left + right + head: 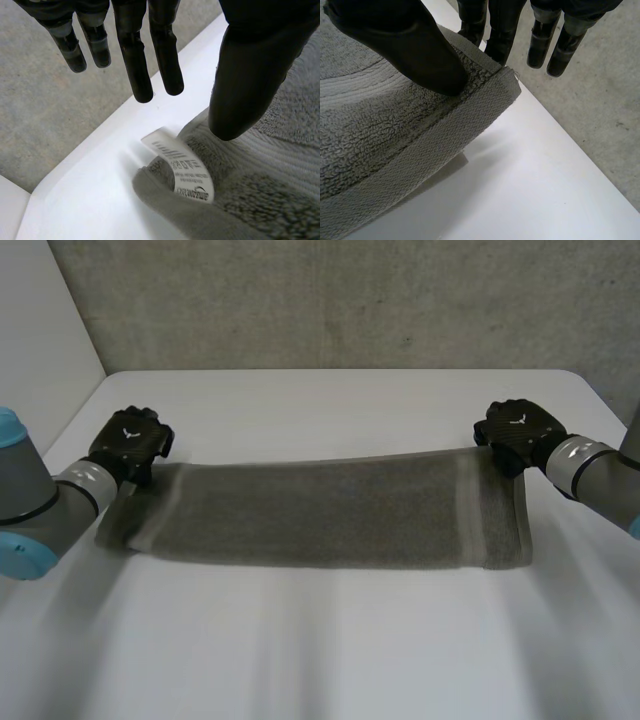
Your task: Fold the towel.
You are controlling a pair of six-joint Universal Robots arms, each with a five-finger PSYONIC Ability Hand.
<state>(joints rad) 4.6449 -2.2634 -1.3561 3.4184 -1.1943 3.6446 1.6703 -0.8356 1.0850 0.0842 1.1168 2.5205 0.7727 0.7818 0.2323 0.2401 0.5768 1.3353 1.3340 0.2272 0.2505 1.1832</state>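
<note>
At far corners of the towel [320,510]: left robot hand [130,443] open, right robot hand [518,432] pinching.

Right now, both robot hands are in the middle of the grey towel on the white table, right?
No. The left hand and right hand are at the two far corners of the grey towel, not its middle; the head view shows it. The towel is on the white table.

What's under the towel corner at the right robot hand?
Table shows beneath the lifted towel corner. The right robot hand has its thumb on top; some fingertips pass behind the edge, hidden by cloth.
</note>
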